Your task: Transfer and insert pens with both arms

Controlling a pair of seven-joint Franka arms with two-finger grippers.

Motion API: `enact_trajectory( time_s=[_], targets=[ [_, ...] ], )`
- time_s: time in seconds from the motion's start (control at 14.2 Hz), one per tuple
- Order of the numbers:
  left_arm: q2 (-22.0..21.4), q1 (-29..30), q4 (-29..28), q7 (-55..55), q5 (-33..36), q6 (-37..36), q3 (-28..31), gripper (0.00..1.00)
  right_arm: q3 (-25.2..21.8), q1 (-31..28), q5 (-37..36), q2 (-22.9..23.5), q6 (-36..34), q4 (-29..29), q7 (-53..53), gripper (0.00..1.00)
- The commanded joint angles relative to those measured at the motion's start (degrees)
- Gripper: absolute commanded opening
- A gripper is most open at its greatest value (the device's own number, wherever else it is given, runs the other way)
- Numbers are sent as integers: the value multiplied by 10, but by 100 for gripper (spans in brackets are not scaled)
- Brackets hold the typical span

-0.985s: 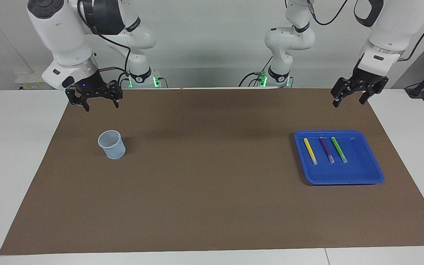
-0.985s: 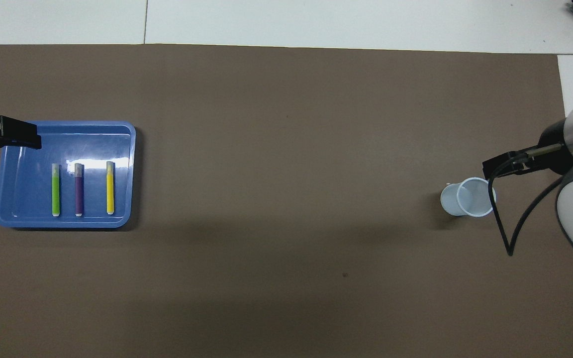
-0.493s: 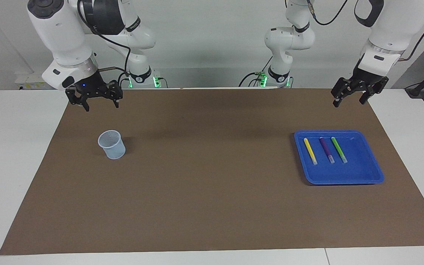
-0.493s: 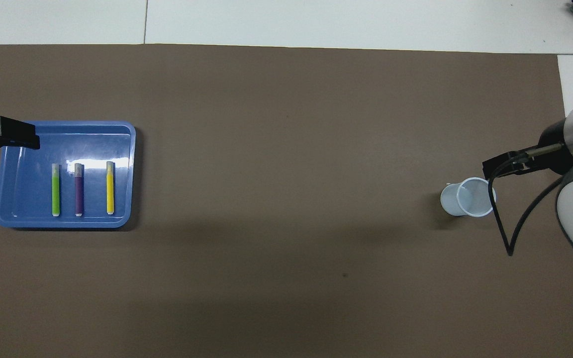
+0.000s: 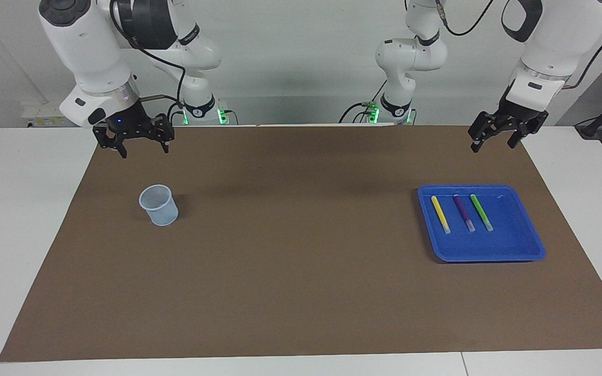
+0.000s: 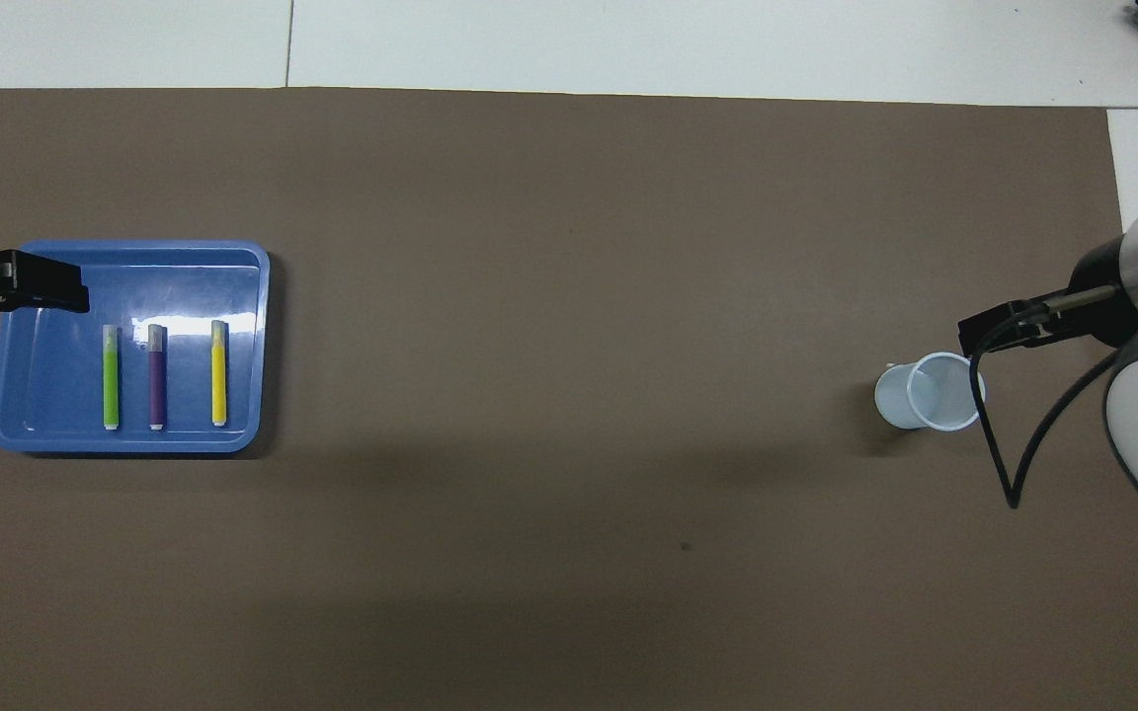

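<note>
Three pens lie side by side in a blue tray (image 5: pixel 515 245) (image 6: pixel 45 395) toward the left arm's end of the table: yellow (image 5: pixel 440 214) (image 6: pixel 219 373), purple (image 5: pixel 463 212) (image 6: pixel 157 378) and green (image 5: pixel 481 212) (image 6: pixel 111 378). My left gripper (image 5: pixel 493 146) hangs open in the air by the tray's outer edge, holding nothing; one of its fingers (image 6: pixel 40 289) shows in the overhead view. My right gripper (image 5: pixel 145 151) hangs open and empty above the mat, on the robots' side of a pale blue cup (image 5: pixel 159 205) (image 6: pixel 930 392).
A brown mat (image 5: pixel 301 271) covers most of the white table. Two smaller white arms (image 5: pixel 196 68) (image 5: pixel 405 62) with green-lit bases stand at the robots' end. A black cable (image 6: pixel 1009 464) loops down from the right wrist beside the cup.
My left gripper has shifted a little over the tray's outer edge. The right arm, the cup and the pens have not moved.
</note>
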Motion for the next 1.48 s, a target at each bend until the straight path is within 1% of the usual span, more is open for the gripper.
enact_trajectory(
  time_s=[0.0,0.28,0.56,0.77,1.13,1.41],
  targets=[
    [-47,3,-82,-1,0,54,1,100,5,-11,14,-9,8,-9,4,100],
    [-75,5,-150,0,0,105,5,100,5,-11,14,-9,8,-9,4,100],
    [-83,10,-186,-1,0,130,5,100,5,-11,14,-9,8,-9,4,100],
    [-84,14,-226,-1,0,173,5,100,5,-11,14,-9,8,-9,4,100],
    [-72,15,-263,0,0,233,5,100,5,-11,14,-9,8,-9,4,100],
    [-36,15,-270,0,0,268,5,99,5,-11,14,-9,8,-9,4,100]
  ],
)
